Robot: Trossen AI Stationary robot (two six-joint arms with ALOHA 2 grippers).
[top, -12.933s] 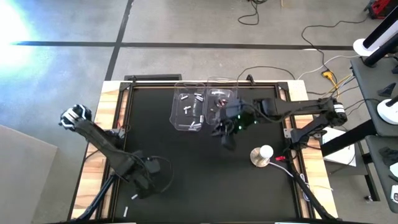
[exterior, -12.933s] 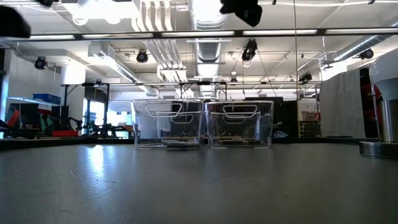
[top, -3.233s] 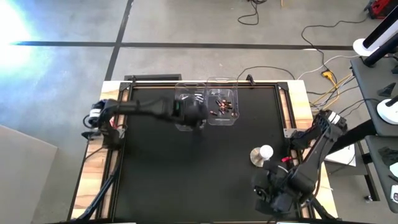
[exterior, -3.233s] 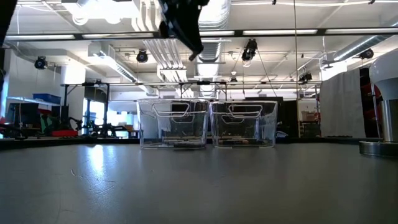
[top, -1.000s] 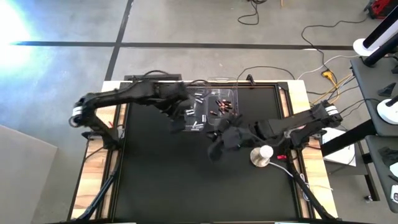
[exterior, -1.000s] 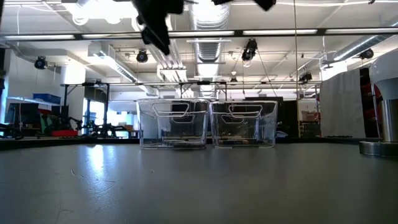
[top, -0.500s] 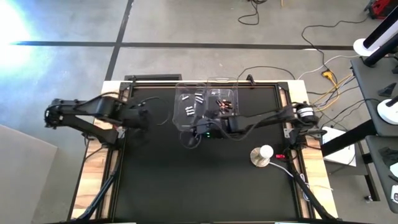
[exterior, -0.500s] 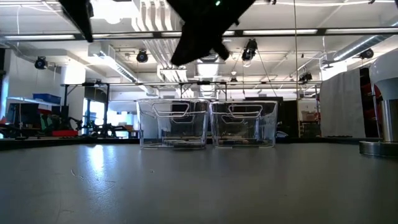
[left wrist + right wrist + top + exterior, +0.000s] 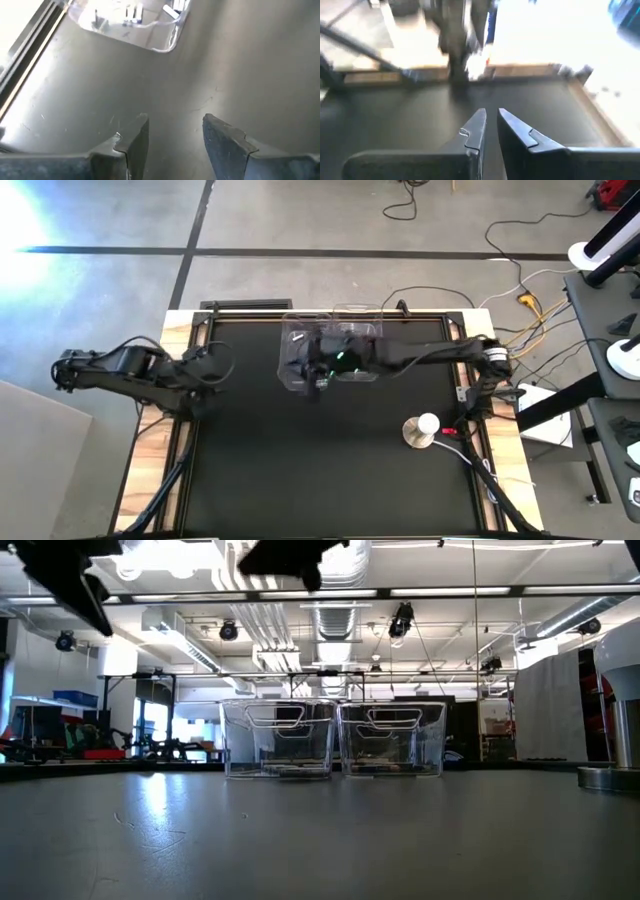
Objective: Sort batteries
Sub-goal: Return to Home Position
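Note:
Two clear plastic bins stand side by side at the table's far edge, the left bin and the right bin. Silvery-white batteries lie on the left bin's floor. My right gripper hovers high over the left bin, pointing toward the table's left edge; its fingers are slightly open and nothing shows between their tips. My left gripper hangs open over bare mat at the table's left side, tilted down toward the left bin, with nothing between its fingers.
A round white-topped metal disc stands at the right of the mat, with a small red piece beside it. My right arm stretches over the right bin and hides its contents from above. Black mat covers the near half.
My left gripper has drawn back from over the left bin toward the table's left edge, staying open. My right gripper has swung from the middle of the mat toward the far edge and left, ending above the left bin, and has rolled about its own line, now slightly open.

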